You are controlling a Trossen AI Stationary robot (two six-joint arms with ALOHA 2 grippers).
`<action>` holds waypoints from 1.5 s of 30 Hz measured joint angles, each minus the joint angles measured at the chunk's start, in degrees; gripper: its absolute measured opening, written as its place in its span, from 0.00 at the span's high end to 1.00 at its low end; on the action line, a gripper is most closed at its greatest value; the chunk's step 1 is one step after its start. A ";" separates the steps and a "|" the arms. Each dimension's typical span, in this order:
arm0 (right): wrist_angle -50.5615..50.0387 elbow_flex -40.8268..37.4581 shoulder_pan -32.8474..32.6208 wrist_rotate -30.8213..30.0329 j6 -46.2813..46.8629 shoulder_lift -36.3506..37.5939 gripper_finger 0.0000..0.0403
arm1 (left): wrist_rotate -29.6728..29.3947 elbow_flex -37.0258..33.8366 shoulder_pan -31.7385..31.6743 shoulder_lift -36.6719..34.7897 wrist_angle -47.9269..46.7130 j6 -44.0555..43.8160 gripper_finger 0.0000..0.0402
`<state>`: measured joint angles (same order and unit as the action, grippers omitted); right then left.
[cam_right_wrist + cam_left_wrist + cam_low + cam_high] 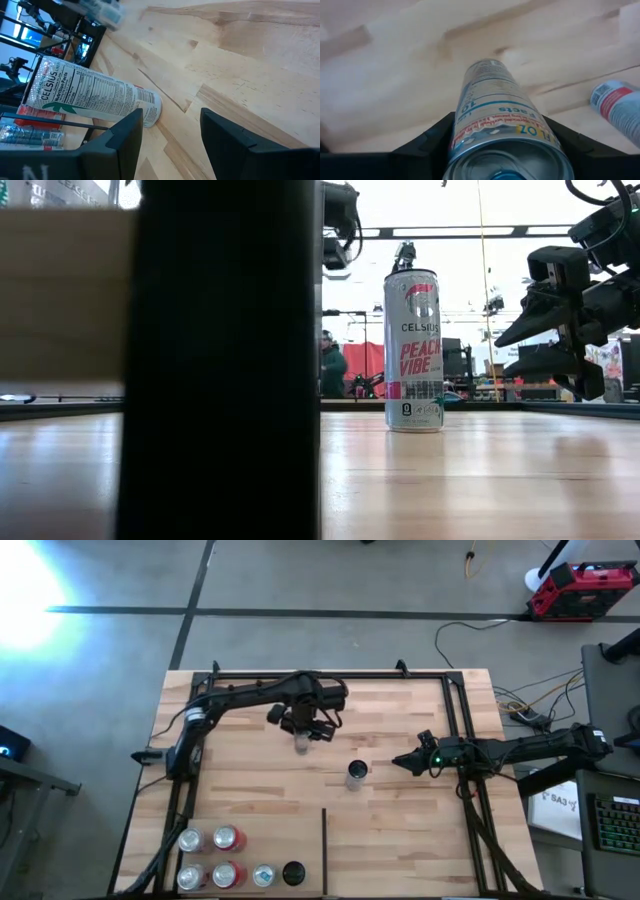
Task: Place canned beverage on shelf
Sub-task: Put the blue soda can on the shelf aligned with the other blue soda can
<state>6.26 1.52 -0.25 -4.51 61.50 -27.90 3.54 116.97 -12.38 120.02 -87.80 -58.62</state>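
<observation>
Left arm gripping a can over the board

The left gripper (303,736) is clenching a silver can (492,107) above the board (400,840) — a second can (356,774) is standing upright mid-board. The right gripper (398,761) is waiting just beside it (fingers apart in its wrist view), holding nothing; six more cans (226,838) are sitting at the corner.
</observation>
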 joint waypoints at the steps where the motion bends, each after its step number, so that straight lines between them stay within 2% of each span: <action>1: -0.02 -0.01 0.01 -0.02 0.01 0.00 0.55 | -0.02 -0.28 0.53 -0.54 -0.68 -1.69 0.47; 8: -0.02 0.00 0.02 -0.02 0.02 0.00 0.55 | -2.39 -7.10 7.28 -8.31 -0.66 -15.91 0.47; 13: -0.01 0.00 0.02 0.00 0.00 0.00 0.55 | -5.26 -17.48 13.93 -16.97 5.81 -30.36 0.45; 18: -0.01 0.00 0.00 0.00 0.00 0.00 0.55 | -3.53 -28.27 18.27 -23.30 10.75 -39.62 0.44; 24: -0.02 0.00 0.02 0.00 0.01 0.00 0.55 | 0.77 -34.96 22.38 -26.41 15.77 -39.13 0.43; 31: -0.01 -0.01 0.00 0.00 0.00 0.00 0.55 | -0.04 -34.33 30.63 -28.36 15.25 -37.96 0.43; 36: -0.01 0.00 0.02 -0.01 0.02 0.00 0.55 | -3.04 -33.81 37.27 -28.36 15.26 -39.06 0.43; 45: 0.00 0.00 0.01 -0.01 0.01 0.00 0.55 | -2.81 -32.80 40.61 -28.21 16.03 -39.21 0.43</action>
<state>6.26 1.52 -0.24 -4.53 61.50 -27.90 0.73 84.17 28.23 91.81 -71.77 -97.83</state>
